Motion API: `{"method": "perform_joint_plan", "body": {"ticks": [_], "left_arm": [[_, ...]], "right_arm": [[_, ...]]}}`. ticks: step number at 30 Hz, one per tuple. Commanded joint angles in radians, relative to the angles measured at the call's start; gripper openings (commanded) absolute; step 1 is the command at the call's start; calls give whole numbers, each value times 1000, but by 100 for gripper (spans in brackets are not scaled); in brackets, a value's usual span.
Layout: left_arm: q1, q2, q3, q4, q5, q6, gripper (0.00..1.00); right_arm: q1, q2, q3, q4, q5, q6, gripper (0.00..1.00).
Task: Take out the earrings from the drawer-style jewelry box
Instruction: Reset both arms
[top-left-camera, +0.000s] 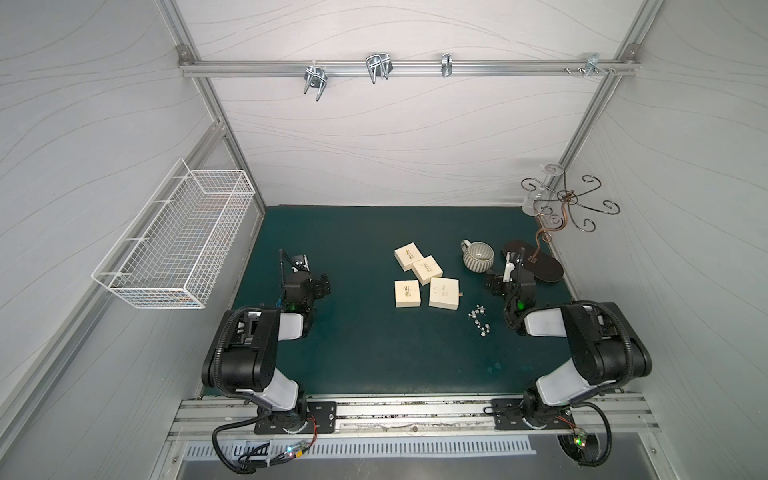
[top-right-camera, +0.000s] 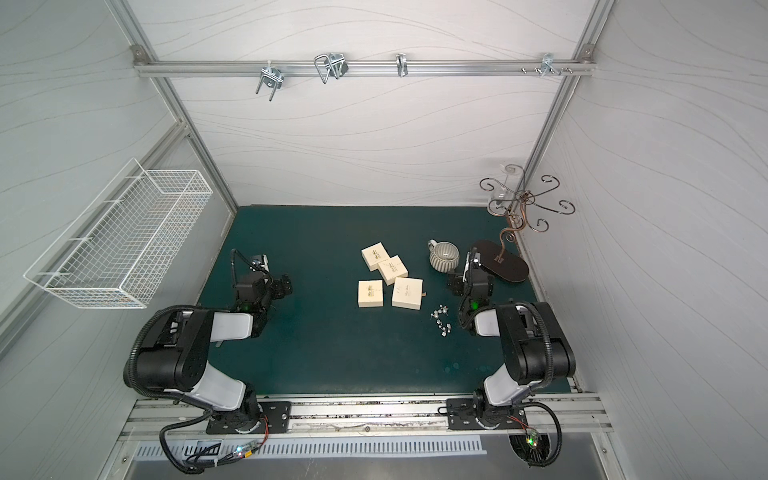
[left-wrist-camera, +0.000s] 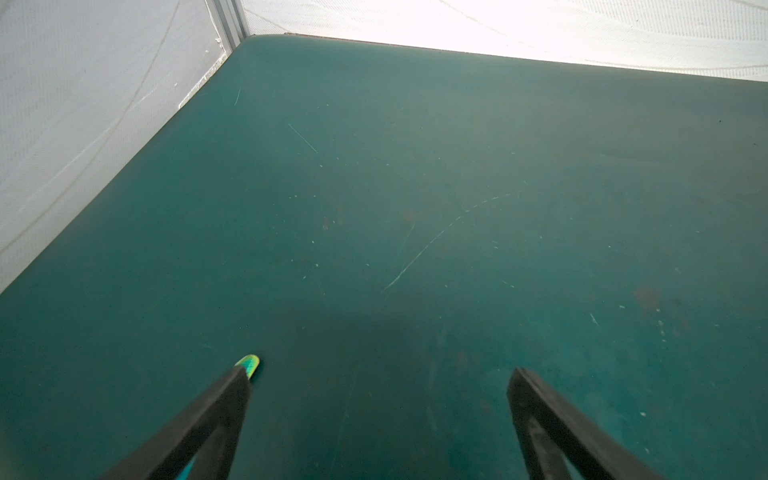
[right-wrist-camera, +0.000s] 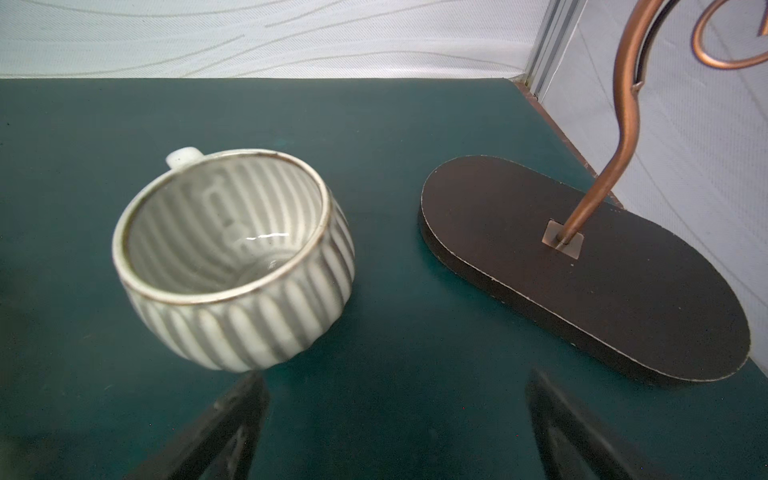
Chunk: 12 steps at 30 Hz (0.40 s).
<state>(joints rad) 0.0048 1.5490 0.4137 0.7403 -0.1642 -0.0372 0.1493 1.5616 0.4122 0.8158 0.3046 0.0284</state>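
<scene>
Earrings (top-left-camera: 480, 320) lie loose on green mat (top-left-camera: 374, 353), near R arm, just beside the closest cream drawer box (top-left-camera: 444, 293). L gripper (left-wrist-camera: 382, 370) & R gripper (right-wrist-camera: 395, 382): both spread wide, empty. Beyond R gripper: striped cup (right-wrist-camera: 232, 257), stand base (right-wrist-camera: 582, 270).

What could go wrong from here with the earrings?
The tiny silvery pearl-beaded earrings lie loose on the green mat near the right arm; a sweep could scatter them. The open right gripper faces the ribbed grey ceramic cup and dark oval stand base; advancing might knock either.
</scene>
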Motion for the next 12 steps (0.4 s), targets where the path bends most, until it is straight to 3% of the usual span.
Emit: {"method": "perform_joint_plan", "body": {"ticks": [1,12], "left_arm": [[-2,-4,25,51,-9,5,100],[6,-5,27,45,8,3,100]], "right_arm": [[4,7,-1,39,-4,-19,99],[4,8,-1,39,-3,-19,99]]}}
